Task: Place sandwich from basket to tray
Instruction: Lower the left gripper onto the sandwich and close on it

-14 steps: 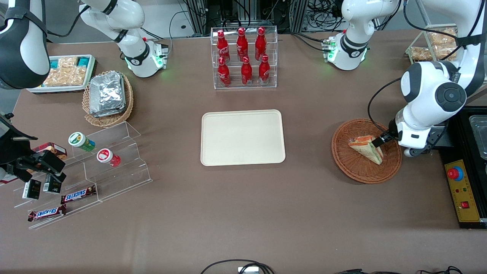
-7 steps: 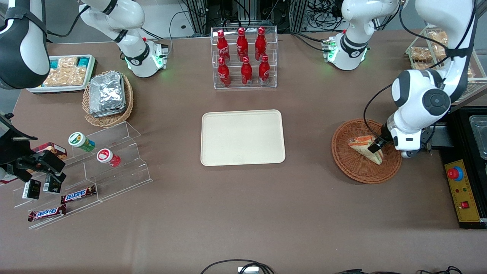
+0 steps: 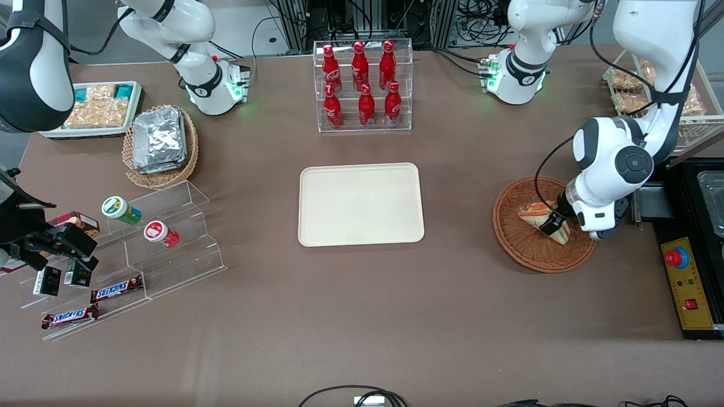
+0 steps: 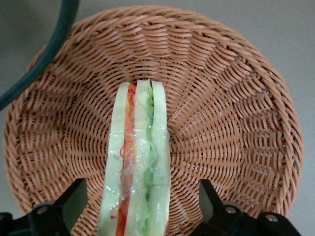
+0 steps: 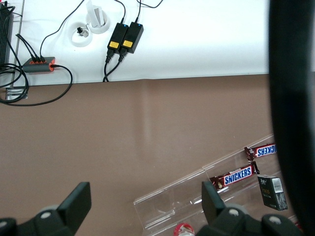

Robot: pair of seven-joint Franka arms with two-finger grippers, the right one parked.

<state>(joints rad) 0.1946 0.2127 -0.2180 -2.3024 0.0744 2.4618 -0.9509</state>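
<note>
The left arm's gripper is coming down above the round, shallow, reddish-brown woven wicker basket, its fingers spread wide to either side of the small triangular wedge sandwich of pale bread with orange, red and green filling layers under clear wrap. The sandwich is lying on the basket floor below the fingers, with a gap showing on each side, so no grasp is yet being made. Judged from this, the task is sitting at its first step: lowering fully, closing, lifting, carrying and releasing all remain. The flat cream-beige rectangular tray with rounded corners and a low rim is waiting well apart from the gripper, toward the parked arm's end of the brown cloth-covered table, with nothing on it. Bare table is lying between basket and tray. Farther from the front camera than the tray, a clear acrylic rack of red bottles is standing.
</note>
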